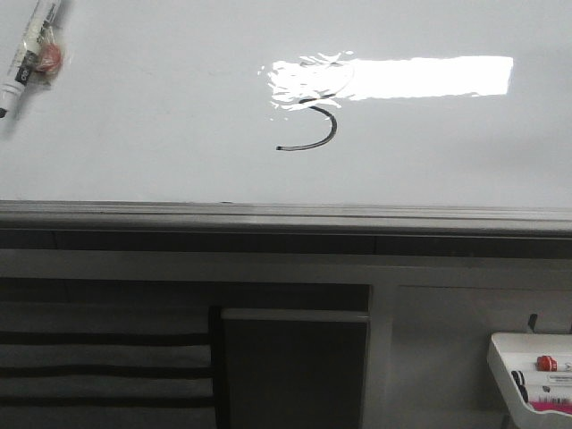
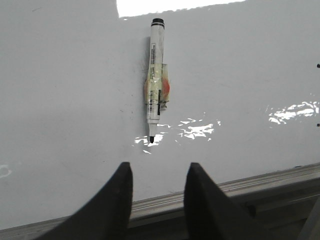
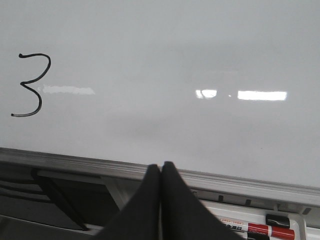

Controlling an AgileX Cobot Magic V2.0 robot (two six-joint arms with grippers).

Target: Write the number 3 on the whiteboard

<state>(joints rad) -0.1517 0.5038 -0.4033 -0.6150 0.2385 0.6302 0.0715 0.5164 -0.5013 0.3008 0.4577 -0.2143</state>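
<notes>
- Plainly, the number 3 [image 1: 313, 112] is drawn upright near the middle of the whiteboard [image 1: 161, 134], its open side turned toward the board's left.
- Its upper curve is washed out by the glare patch [image 1: 393, 78] in the front view; the right wrist view shows it whole [image 3: 31, 85].
- A marker [image 2: 156, 80] is seen lying on the board, cut off in the front view's corner.
- The left gripper [image 2: 157, 187] is spread; the right gripper [image 3: 161, 172] is pressed together, holding nothing.

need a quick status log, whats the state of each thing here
number 3: fully drawn on the board
whiteboard: otherwise blank
black marker: uncapped, lying on the board, not held
left gripper: open, empty
right gripper: shut, empty
</notes>
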